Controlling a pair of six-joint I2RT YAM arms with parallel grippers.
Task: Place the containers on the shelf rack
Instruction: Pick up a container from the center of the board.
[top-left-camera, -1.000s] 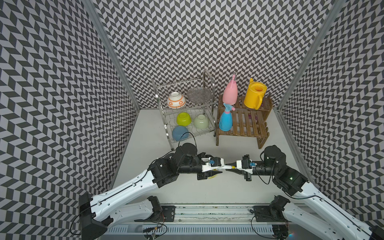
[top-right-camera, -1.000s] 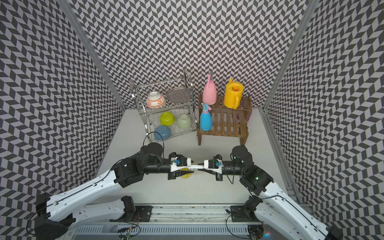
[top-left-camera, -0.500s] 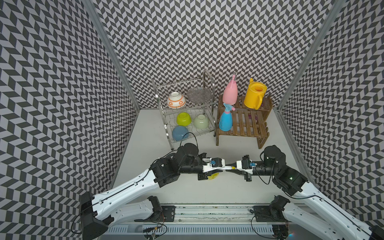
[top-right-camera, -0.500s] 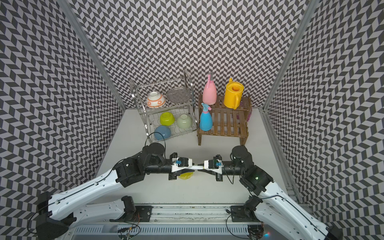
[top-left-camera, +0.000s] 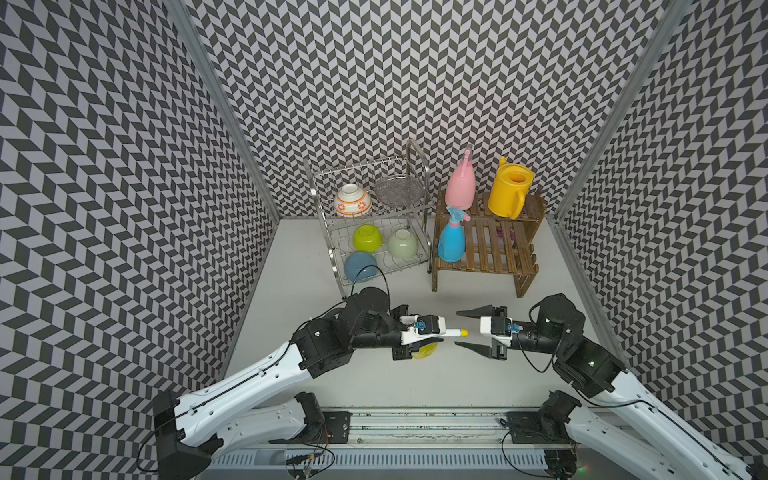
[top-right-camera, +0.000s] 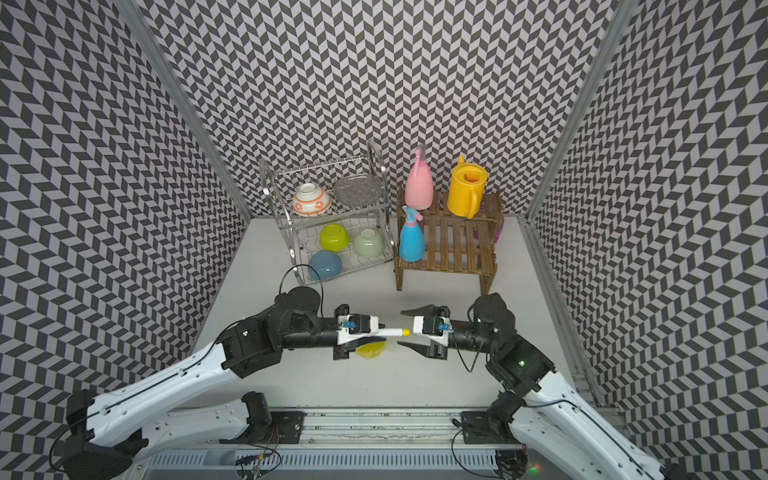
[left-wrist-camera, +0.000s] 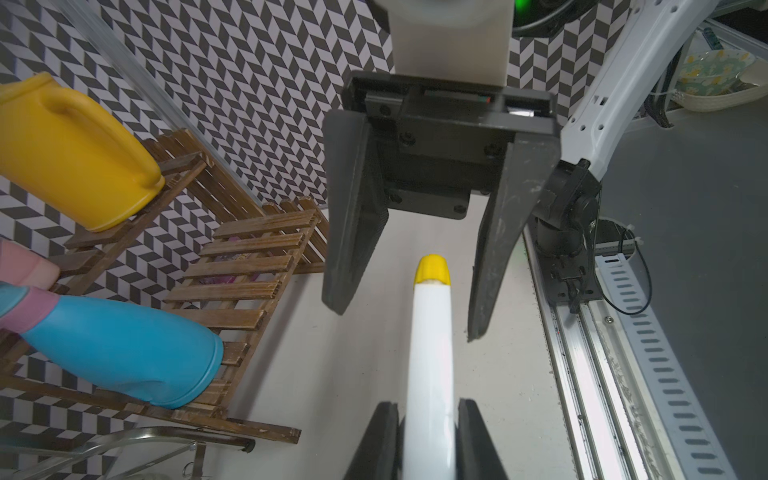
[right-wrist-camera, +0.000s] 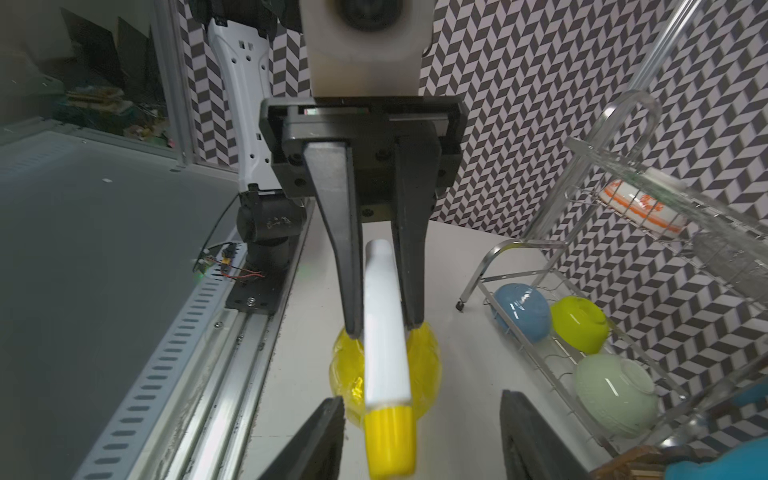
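The right gripper (top-left-camera: 458, 328) now opens wide off the nozzle (left-wrist-camera: 430, 332), leaving the left gripper (right-wrist-camera: 384, 326) clamping the yellow spray bottle (right-wrist-camera: 427, 361) alone, ready for the shelf rack (top-left-camera: 484, 249).

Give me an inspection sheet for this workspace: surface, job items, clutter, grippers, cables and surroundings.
Surface: pale tabletop; no spills seen.
Job's things: pink spray bottle and yellow watering can on the shelf rack's upper step, blue spray bottle on its lower step; yellow spray bottle off the rack, held.
Clutter: wire dish rack holding upturned bowls and a mesh strainer.
Grippers: left gripper shut on the yellow bottle's white head; right gripper open, nozzle tip between its jaws, untouched.
Cables: black cables loop loose at both wrists.
Surroundings: chevron-patterned walls; base rail in front.
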